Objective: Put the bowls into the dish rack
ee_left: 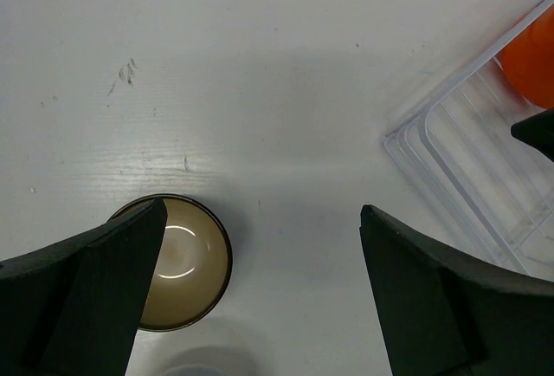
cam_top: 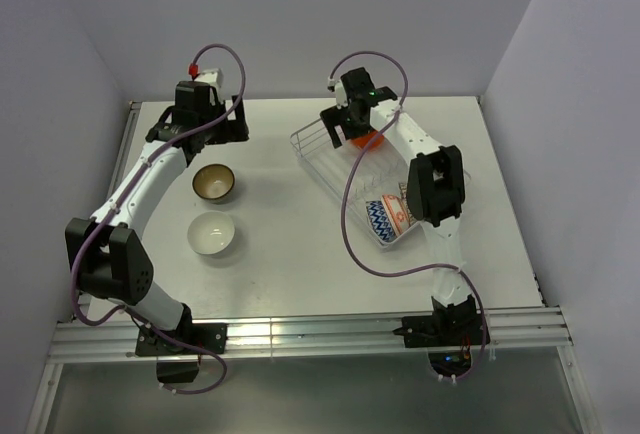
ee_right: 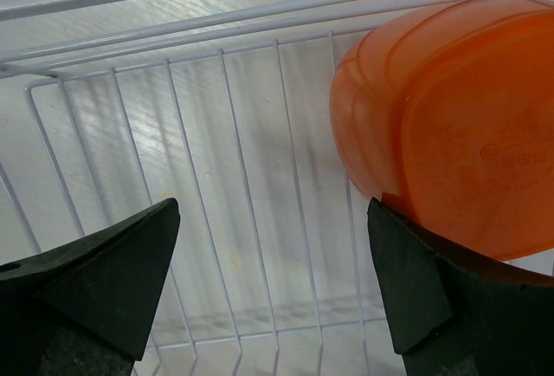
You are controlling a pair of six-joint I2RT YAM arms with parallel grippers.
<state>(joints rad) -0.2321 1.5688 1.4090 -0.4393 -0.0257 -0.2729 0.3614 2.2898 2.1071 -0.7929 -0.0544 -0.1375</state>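
The dish rack [cam_top: 312, 144] lies at the back right of the table. An orange-red bowl [ee_right: 450, 125] stands on edge at its far end, also seen as the orange-red bowl [cam_top: 368, 139] from above. My right gripper [ee_right: 273, 207] is open over the rack wires, its right finger just in front of that bowl's lower edge and nothing between the fingers. A blue zigzag bowl [cam_top: 380, 220] and a patterned orange bowl [cam_top: 401, 216] sit at the rack's near end, partly hidden by the arm. My left gripper [ee_left: 262, 211] hangs open above the table, near the dark brown bowl [ee_left: 186, 263]. A white bowl [cam_top: 212, 234] sits nearer.
The rack's clear tray corner [ee_left: 450, 159] shows at the right of the left wrist view. The right arm's forearm [cam_top: 435, 186] crosses over the rack's near half. Walls close the table at the back and sides.
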